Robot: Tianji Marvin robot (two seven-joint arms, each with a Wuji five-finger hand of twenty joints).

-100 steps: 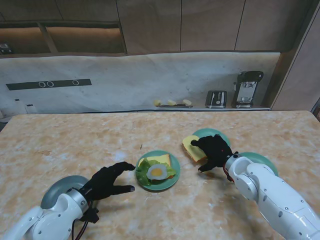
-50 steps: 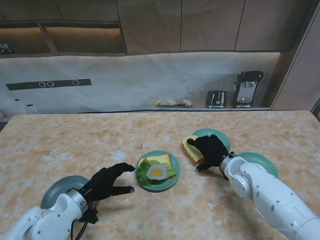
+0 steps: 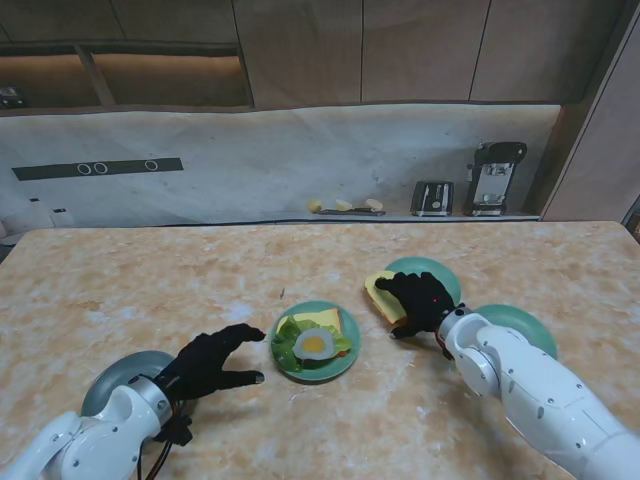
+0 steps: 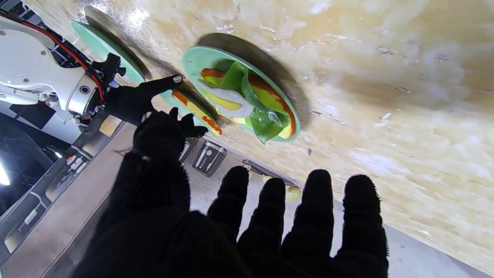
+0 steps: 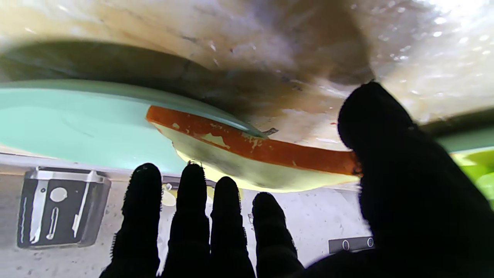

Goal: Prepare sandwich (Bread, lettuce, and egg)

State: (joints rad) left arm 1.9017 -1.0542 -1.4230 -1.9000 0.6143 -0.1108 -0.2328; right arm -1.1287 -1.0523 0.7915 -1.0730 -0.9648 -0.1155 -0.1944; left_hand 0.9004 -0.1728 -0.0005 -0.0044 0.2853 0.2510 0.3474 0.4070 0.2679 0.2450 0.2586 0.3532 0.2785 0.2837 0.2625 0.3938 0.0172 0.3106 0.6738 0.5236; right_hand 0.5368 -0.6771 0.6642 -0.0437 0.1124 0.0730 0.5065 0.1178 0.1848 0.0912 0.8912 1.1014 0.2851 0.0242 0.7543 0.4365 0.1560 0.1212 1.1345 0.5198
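The middle green plate (image 3: 345, 365) (image 4: 193, 54) carries a bread slice (image 3: 345, 322), lettuce (image 3: 285, 340) (image 4: 270, 119) and a fried egg (image 3: 314, 344) (image 4: 231, 104) on top. A second bread slice (image 3: 378, 293) (image 5: 251, 150) (image 4: 197, 112) lies tilted across the near rim of the farther green plate (image 3: 430, 268) (image 5: 77, 127). My right hand (image 3: 420, 300) (image 5: 231, 231) rests over that slice with straight fingers and the thumb (image 5: 405, 173) at the crust's end, so it is open. My left hand (image 3: 210, 362) (image 4: 231, 231) hovers open, left of the middle plate, holding nothing.
A third green plate (image 3: 528, 322) sits right of my right forearm. A grey-green plate (image 3: 118, 378) lies by my left wrist. On the back counter stand a toaster (image 3: 432, 197) and a coffee machine (image 3: 494, 178).
My right hand slid left and a little farther, so it covers more of the second bread slice. The slice and the left hand stay about where they were.
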